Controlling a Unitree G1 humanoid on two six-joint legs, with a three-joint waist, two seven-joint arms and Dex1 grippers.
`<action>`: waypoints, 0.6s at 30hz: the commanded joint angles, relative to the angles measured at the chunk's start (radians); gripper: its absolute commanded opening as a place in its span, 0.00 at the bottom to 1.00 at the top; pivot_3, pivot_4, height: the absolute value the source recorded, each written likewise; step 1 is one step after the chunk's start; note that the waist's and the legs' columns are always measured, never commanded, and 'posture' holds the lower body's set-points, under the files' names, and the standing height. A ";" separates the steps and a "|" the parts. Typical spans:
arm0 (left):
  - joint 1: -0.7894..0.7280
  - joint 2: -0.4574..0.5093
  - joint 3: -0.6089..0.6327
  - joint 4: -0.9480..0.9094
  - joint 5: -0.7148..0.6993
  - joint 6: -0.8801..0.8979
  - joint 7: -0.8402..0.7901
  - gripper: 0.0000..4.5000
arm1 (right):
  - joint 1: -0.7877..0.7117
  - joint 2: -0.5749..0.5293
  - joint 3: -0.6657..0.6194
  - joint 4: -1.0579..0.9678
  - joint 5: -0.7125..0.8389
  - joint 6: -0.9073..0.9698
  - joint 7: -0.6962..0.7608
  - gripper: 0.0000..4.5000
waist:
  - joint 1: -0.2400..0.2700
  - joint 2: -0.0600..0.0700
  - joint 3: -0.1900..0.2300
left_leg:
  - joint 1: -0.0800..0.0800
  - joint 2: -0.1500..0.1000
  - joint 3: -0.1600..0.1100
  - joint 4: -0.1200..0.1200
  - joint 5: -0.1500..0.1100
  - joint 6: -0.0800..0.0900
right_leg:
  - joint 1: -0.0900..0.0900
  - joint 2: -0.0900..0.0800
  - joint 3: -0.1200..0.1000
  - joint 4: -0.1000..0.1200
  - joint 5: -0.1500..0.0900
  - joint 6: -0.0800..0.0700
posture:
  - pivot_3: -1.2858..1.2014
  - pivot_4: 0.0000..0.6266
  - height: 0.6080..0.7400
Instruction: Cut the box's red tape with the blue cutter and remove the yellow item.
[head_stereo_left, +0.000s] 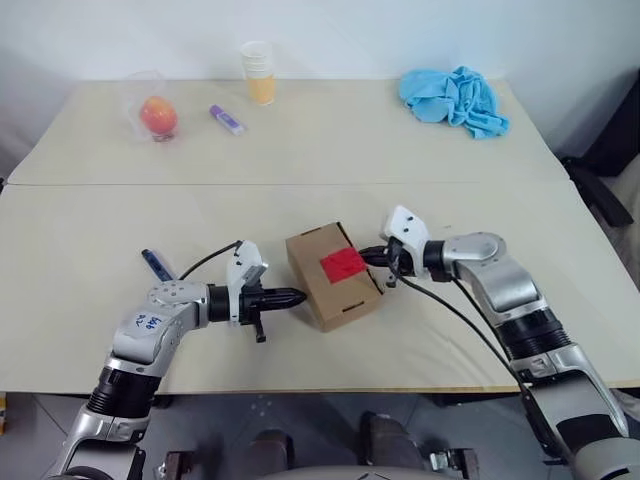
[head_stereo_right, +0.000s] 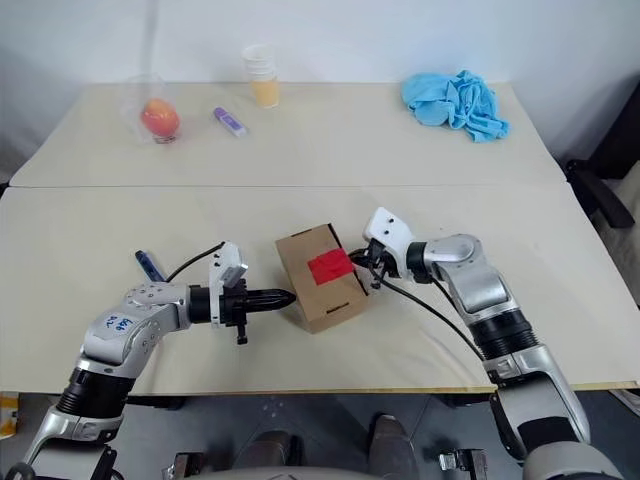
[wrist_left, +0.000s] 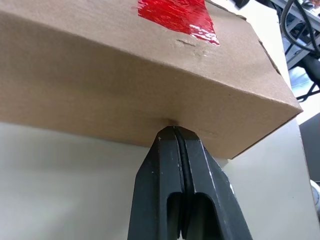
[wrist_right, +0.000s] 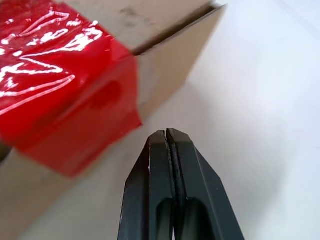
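From the head you look forward and down over two pale tables (head_stereo_left: 300, 140) pushed together, with the box (head_stereo_left: 333, 277) near the middle; both eye views share this whole scene, one set slightly to the side of the other. Your left wrist camera sits very close behind the left gripper (wrist_left: 174, 131), facing the box's side wall. Your right wrist camera sits just as close behind the right gripper (wrist_right: 165, 134), facing the red tape (wrist_right: 60, 75) folded over the box's edge. Both wrist views share only the box, its tape and the pale table top.
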 joint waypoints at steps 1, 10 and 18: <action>0.068 0.051 0.162 -0.115 -0.100 0.002 -0.007 0.04 | 0.072 -0.084 -0.114 -0.100 0.106 -0.035 0.119 0.09 | 0.000 0.000 0.000 | 0.000 0.000 0.000 0.000 0.000 0.000 | 0.000 0.000 0.000 -0.001 0.000 0.000 | 0.52 0.24 1.00; 0.548 0.034 0.806 -0.210 -0.164 -0.178 0.105 0.60 | 0.335 -0.041 -0.374 -0.314 0.390 -0.161 0.202 0.73 | 0.000 0.000 0.000 | 0.001 0.004 0.002 -0.001 -0.002 -0.002 | 0.001 0.002 0.000 -0.002 0.000 0.000 | 0.52 0.24 1.00; 0.841 -0.136 1.187 -0.075 -0.169 -0.349 0.276 1.00 | 0.416 0.046 -0.365 -0.491 0.498 -0.152 0.148 1.00 | 0.024 0.000 0.000 | 0.003 0.004 0.002 0.000 -0.004 0.000 | 0.003 0.002 0.000 -0.004 0.001 -0.002 | 0.52 0.24 1.00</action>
